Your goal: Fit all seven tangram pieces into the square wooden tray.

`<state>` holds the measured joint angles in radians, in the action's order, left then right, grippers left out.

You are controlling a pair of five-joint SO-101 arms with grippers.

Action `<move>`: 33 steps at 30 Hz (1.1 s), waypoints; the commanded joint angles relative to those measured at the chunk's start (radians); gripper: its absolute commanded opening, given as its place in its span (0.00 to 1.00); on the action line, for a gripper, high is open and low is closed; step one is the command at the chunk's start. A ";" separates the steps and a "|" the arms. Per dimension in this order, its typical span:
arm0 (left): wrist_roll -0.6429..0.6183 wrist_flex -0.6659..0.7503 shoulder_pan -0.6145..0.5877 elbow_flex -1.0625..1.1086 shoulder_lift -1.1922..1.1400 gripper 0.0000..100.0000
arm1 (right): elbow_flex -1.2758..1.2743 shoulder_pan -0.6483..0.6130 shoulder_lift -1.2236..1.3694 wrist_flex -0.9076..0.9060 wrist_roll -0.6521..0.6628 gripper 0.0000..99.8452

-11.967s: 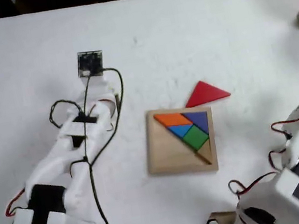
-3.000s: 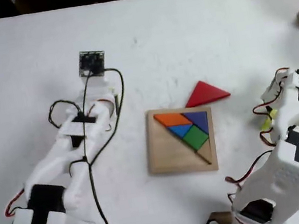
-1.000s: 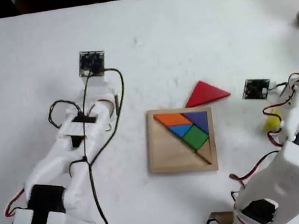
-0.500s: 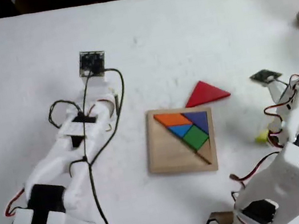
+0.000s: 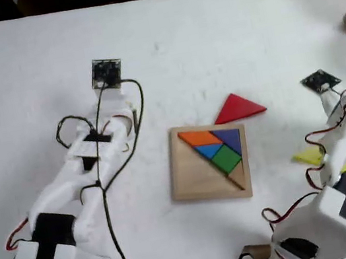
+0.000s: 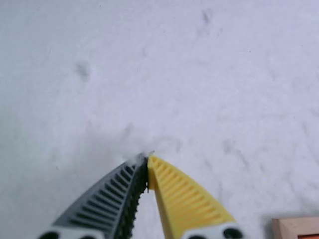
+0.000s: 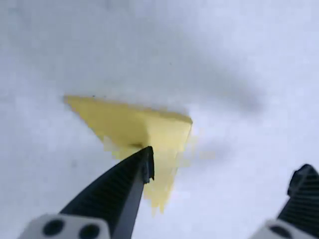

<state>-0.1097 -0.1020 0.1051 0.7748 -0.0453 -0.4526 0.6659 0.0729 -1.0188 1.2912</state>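
The step in hand looks like picking up the yellow triangle (image 7: 130, 124), one of two pieces not yet in the tray (image 5: 196, 186). It lies flat on the table (image 5: 210, 36), well to the right of the tray and close beside the right arm. The right gripper (image 7: 224, 172) hangs just over it with its fingers wide apart – one tip at the triangle's edge, the other well off to the side – so nothing is clamped yet. The red triangle (image 5: 239, 107) lies on the table just beside the tray's far corner. Orange, purple, blue, green and plain wood pieces sit in the tray's far-right half, and the near-left half is bare. The left gripper (image 6: 147, 169) rests on the table left of the tray, fingers together and holding nothing. The next move likely calls for bracketing the thin, flat triangle across two edges, then closing firmly – a piece this low could slip out or skid. No brand, label or writing can be read on the pieces or the tray.
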 commanded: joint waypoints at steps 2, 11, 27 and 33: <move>0.011 0.028 -0.016 -0.028 0.005 0.03 | -0.094 -0.047 -0.064 0.105 0.210 0.40; 0.011 0.028 -0.016 -0.028 0.005 0.03 | -0.172 -0.074 -0.074 0.074 0.264 0.34; 0.012 0.028 -0.015 -0.028 0.005 0.03 | -0.176 -0.084 -0.246 -0.232 0.311 0.34; 0.012 0.028 -0.015 -0.028 0.005 0.03 | -0.173 -0.062 -0.114 -0.163 0.365 0.34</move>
<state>-0.1066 -0.1020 0.1051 0.7748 -0.0453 -0.6322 0.5938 -0.0698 -1.2290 1.6379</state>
